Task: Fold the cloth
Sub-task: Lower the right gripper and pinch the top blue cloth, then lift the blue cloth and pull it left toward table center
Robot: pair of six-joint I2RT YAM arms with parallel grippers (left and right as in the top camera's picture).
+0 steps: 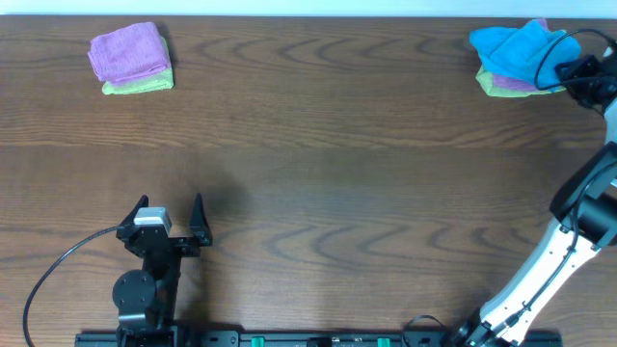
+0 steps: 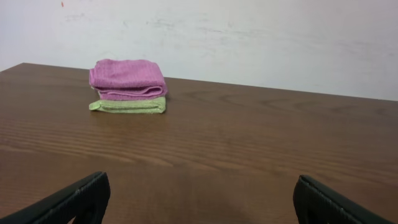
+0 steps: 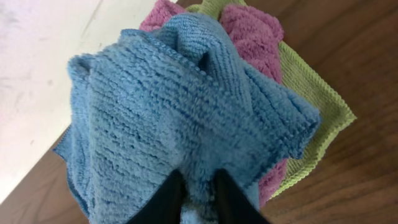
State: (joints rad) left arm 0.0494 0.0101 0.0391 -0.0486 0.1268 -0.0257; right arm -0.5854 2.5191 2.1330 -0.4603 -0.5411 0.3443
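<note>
The cloth (image 3: 186, 112), bunched atop the far-right pile (image 1: 506, 87), seems pinched by the right gripper (image 3: 199, 179); the left gripper (image 2: 199, 208), near left, stands spread wide.

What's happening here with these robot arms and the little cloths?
The right gripper pinches the blue cloth, bunching it up on top of a purple cloth and a lime-green cloth at the far right corner of the table. No fold is made yet. The left gripper is open near the front edge, touching nothing. Another purple-and-green stack sits far left.
</note>
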